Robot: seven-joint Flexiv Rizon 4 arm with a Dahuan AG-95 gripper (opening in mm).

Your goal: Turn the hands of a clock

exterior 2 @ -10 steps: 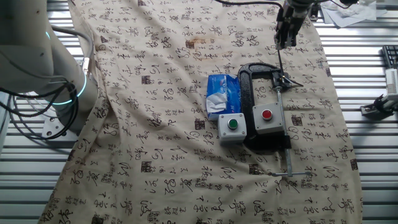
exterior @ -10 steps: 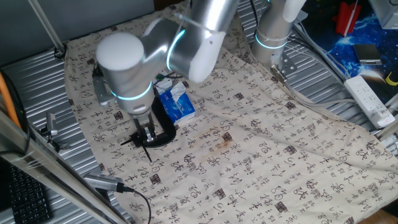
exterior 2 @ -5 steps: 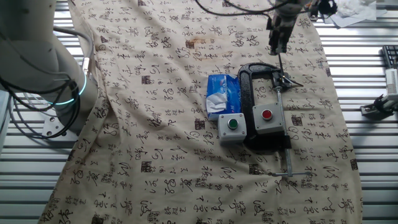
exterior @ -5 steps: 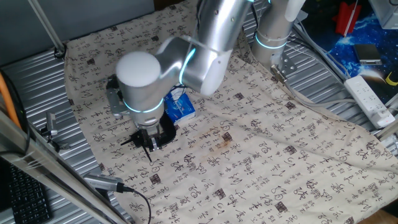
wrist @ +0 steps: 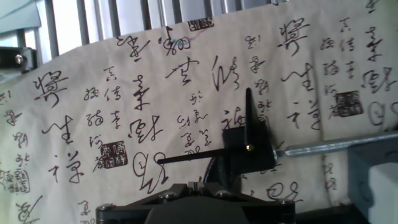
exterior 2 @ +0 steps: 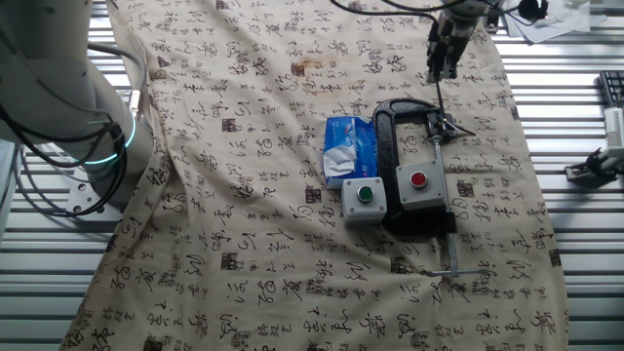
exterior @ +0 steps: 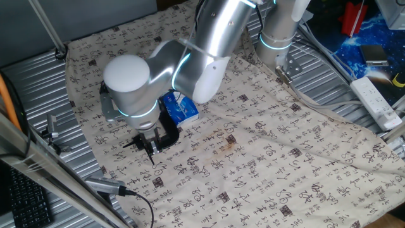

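The clock (wrist: 247, 149) is a small black device held in the jaw of a black C-clamp (exterior 2: 387, 127) lying on the cloth. Its hands (wrist: 193, 155) meet at a hub. In the hand view the long one points left and the short one (wrist: 248, 115) points up. They also show in one fixed view (exterior: 134, 144) and the other fixed view (exterior 2: 450, 124). My gripper (exterior: 150, 145) hangs just above the clock, by the long hand. Its fingers (wrist: 194, 185) stand together with nothing visible between them. It also shows in the other fixed view (exterior 2: 442, 58).
The clamp's silver screw rod (exterior 2: 448, 219) runs toward the near edge. A grey box with a red button (exterior 2: 419, 185) and one with a green button (exterior 2: 364, 200) stand beside the clamp. A blue-and-white carton (exterior 2: 349, 148) lies to their left. Ribbed metal table (exterior: 38, 88) surrounds the cloth.
The arm's wrist has swung back and forth above the clock while the gripper stayed over it. The clock hands look unchanged.
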